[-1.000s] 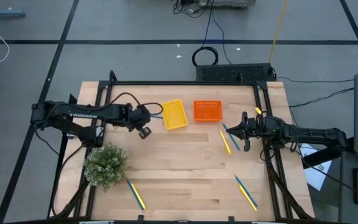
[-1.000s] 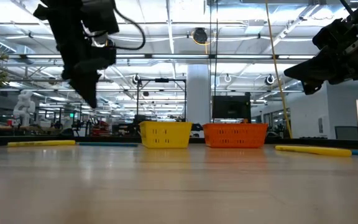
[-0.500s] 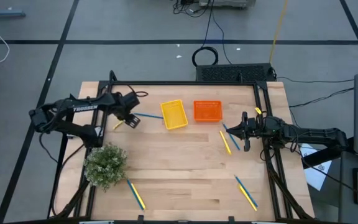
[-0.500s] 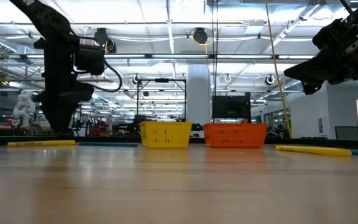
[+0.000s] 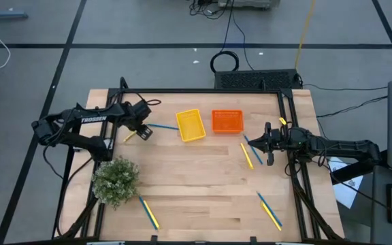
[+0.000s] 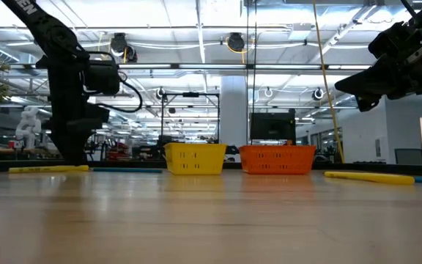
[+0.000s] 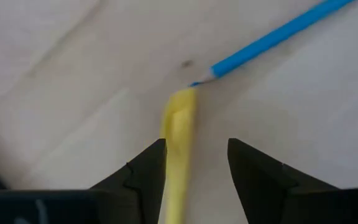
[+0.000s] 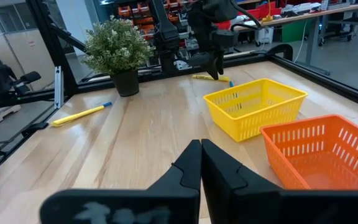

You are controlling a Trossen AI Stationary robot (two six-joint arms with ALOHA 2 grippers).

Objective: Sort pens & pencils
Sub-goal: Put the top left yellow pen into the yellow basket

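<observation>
Left wrist view: pencil (image 7: 178, 155) runs clear ahead of end effector (image 7: 196, 163).

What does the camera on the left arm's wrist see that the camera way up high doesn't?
Only the left wrist view shows the open left gripper straddling a yellow pen whose end almost meets a blue pencil's tip. Only the high view shows the whole table, the yellow basket, the orange basket, the plant and the right gripper. Both show that pencil and pen lying on the wood.
</observation>
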